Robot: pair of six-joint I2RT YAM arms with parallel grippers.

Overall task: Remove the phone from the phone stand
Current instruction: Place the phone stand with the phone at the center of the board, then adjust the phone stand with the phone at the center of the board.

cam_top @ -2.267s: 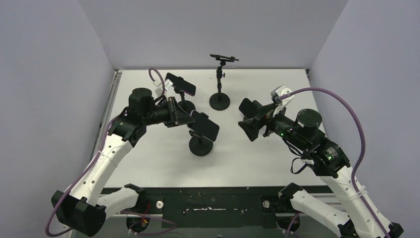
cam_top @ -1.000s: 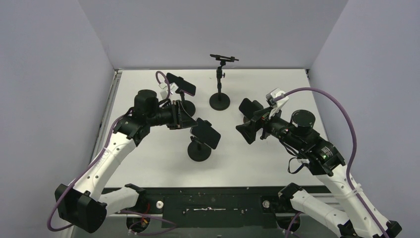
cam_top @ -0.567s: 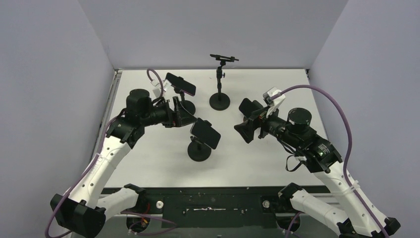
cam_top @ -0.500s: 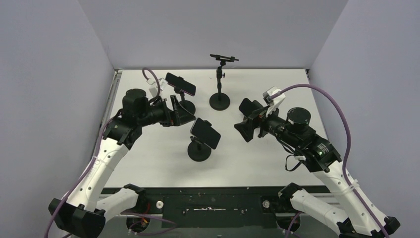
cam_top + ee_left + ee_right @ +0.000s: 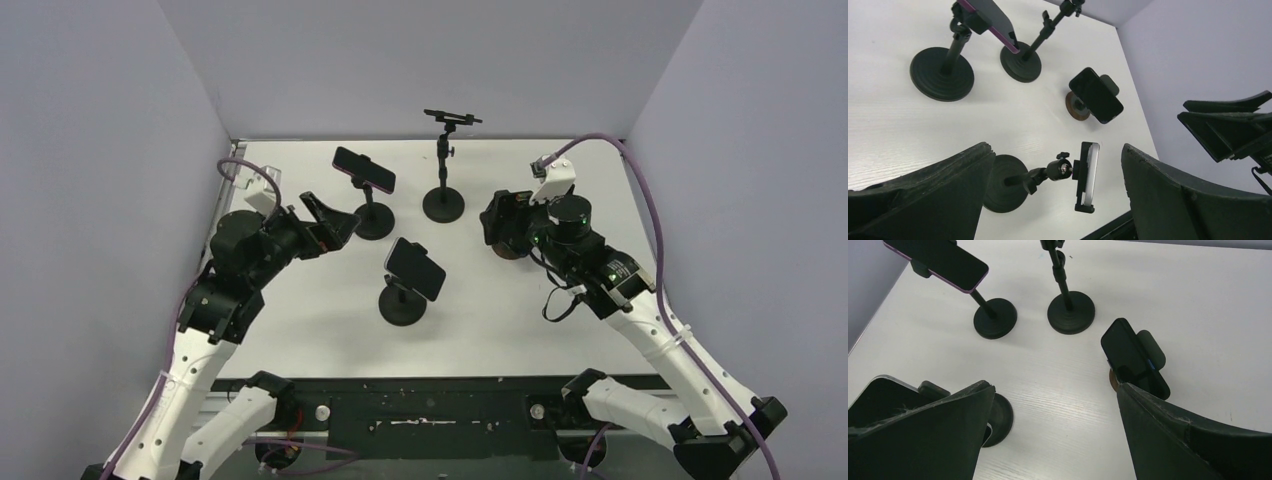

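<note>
A black phone sits clamped on a short black phone stand at the table's middle; the left wrist view shows this phone edge-on. My left gripper hangs open to its left, well apart from it, jaws wide and empty. A second dark phone leans on a small stand with a brown base on the right. My right gripper hovers open above it, holding nothing. A purple-edged phone rests on a stand at the back left.
A tall black stand with an empty clamp rises at the back centre. The purple-edged phone's round base lies close to my left fingers. Grey walls close in the table on the left, right and back.
My left gripper opened wide and drew back to the left, away from the middle phone, which stays on its stand. The right arm swung its open gripper back.
</note>
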